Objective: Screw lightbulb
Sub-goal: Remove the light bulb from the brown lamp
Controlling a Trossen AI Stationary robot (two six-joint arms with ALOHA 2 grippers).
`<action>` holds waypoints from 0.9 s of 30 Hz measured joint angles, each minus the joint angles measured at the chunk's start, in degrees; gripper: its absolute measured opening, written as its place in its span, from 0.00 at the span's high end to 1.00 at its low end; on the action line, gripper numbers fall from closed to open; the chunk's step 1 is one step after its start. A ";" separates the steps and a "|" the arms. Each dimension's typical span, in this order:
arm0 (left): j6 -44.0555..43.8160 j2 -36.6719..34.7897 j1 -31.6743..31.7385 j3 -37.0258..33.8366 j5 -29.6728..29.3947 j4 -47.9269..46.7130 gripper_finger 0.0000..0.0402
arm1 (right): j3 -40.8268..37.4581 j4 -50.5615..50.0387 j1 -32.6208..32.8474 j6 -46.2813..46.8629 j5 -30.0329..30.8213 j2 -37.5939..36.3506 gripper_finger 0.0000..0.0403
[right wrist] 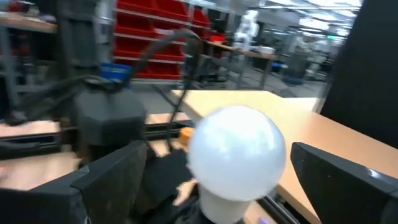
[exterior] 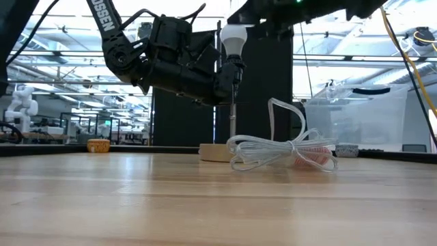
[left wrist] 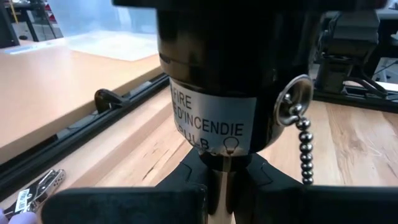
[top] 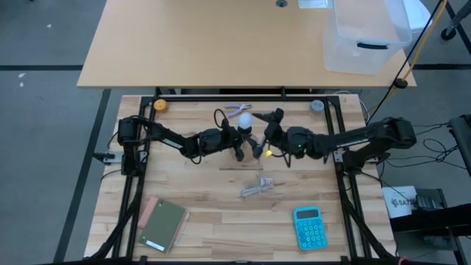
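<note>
Fingers [left wrist: 214, 186] of the left gripper [top: 239, 149] are clamped on the thin metal stem below the black socket [left wrist: 214, 68], which the left wrist view shows close up with its white warning label [left wrist: 208, 121] and bead pull chain [left wrist: 303, 146]. The lightbulb [exterior: 233, 37] sits upright on top of that socket, near the middle of the counter [top: 221, 199] toward its far edge. From the right wrist view, the right gripper [right wrist: 217, 171] has its fingers apart on either side of the bulb's white globe, not clearly touching it. Only the low view shows the round wooden base [exterior: 215, 152] resting on the counter, with a coiled white cable close by. From above, a blue calculator [top: 310, 227] lies near the front right corner and a green notebook [top: 163, 224] near the front left.
</note>
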 joint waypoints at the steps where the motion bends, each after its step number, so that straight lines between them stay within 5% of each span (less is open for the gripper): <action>1: -0.02 0.00 -0.02 0.00 0.00 -0.02 0.92 | 0.00 1.11 -0.01 -0.23 1.10 0.83 0.02; 17: -1.09 -0.02 -0.02 0.00 -0.28 -0.07 0.92 | 0.03 24.86 -1.25 -1.46 9.67 13.25 0.02; 27: -1.32 -0.03 -0.02 0.00 -0.37 -0.17 0.92 | 6.15 25.44 -1.77 -4.14 12.62 20.93 0.07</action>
